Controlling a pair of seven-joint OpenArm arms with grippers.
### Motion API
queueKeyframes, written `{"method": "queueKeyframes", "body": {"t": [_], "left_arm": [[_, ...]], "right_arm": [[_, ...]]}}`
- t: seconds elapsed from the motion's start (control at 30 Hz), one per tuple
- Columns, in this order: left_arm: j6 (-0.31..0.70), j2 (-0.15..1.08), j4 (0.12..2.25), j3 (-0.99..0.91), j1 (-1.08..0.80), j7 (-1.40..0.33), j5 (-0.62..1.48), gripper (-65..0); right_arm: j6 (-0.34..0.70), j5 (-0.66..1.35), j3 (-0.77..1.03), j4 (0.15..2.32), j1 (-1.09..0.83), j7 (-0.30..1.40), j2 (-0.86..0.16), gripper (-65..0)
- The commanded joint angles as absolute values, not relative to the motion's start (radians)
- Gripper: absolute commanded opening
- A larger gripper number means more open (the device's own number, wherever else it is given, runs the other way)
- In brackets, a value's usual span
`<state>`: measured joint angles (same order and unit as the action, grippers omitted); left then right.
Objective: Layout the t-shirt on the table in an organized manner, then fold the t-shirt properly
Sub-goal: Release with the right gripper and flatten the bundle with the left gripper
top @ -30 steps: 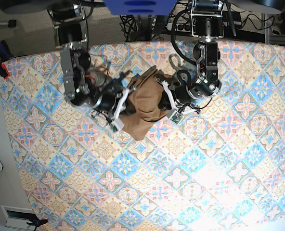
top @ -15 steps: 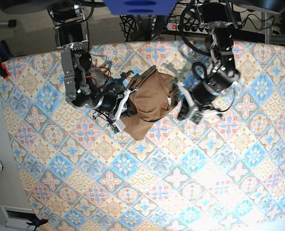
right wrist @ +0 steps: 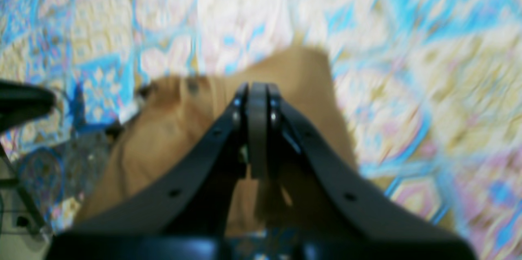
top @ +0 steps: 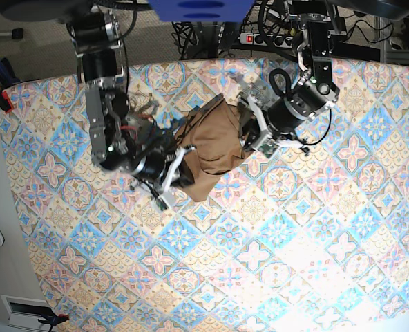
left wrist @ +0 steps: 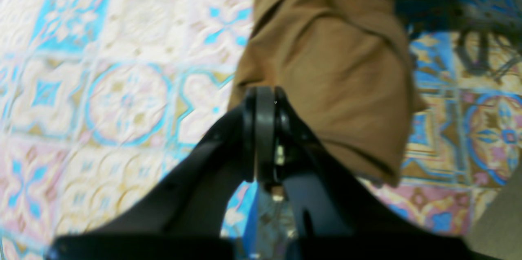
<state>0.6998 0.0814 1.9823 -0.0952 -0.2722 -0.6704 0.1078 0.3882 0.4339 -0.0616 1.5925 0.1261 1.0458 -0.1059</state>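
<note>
Between the two sets of fingers, toward the far edge of the counter (top: 273,228), the t-shirt (top: 215,142) lies bunched in a crumpled heap, not spread flat. No sleeve or collar can be made out in any view.

Left fingers (left wrist: 265,103): pressed together, with no gap visible between the tips. In the left wrist view the tips sit at the near edge of the brown cloth, which extends ahead of them and to their right in thick folds. Whether any cloth is caught between them cannot be told; the contact point is hidden by the tips themselves. In the base view this gripper (top: 249,142) sits at the heap's right side, well above the cloth.

Right fingers (right wrist: 257,97): likewise pressed together. In the right wrist view, which is blurred, the cloth lies beneath and ahead of the tips, reaching a short way past them before patterned counter shows. A pinch on the cloth cannot be confirmed. In the base view this gripper (top: 173,173) is at the heap's lower left edge, above the cloth.

Counter covering is a diamond tile pattern in blue, pink and cream. A lower corner of the t-shirt hangs out past the right fingers onto bare counter.
</note>
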Motion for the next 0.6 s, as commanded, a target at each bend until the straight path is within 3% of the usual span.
{"method": "queueKeyframes", "body": {"t": [0.0,0.33,0.57], "left_arm": [[0.698,0.084,1.994,-0.067,-0.262,-0.645,0.122,-65.0],[0.698,0.084,1.796,0.180,-0.125,-0.645,0.122,-65.0],[0.698,0.087,1.639,0.295,-0.064,-0.645,0.105,-65.0]], "right_arm": [[0.395,0.453,-0.056,1.638,0.136,1.017,-0.108,-65.0],[0.395,0.453,0.288,1.759,0.070,1.017,-0.108,-65.0],[0.395,0.453,0.355,1.759,0.024,1.017,-0.108,-65.0]]}}
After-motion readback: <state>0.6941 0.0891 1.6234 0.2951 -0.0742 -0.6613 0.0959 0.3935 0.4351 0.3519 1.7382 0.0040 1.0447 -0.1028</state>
